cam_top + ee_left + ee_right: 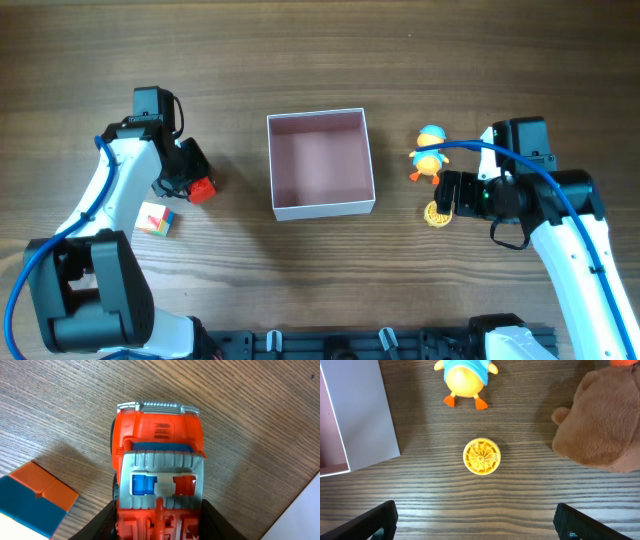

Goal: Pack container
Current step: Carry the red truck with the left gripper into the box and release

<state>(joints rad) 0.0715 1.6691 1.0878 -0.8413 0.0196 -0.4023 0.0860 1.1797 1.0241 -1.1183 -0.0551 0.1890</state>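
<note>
Orange-and-grey truck (157,460); seemingly pink-lined white container (320,208)

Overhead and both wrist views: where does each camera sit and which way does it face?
Overhead: above the wooden table, facing straight down; both white arms show.
Left wrist: on the left arm, facing down at the orange toy truck held between its dark fingers.
Right wrist: on the right arm, facing down at the yellow ridged disc; fingers spread.
Shared: the square white pink-lined box, overhead and right wrist.
</note>
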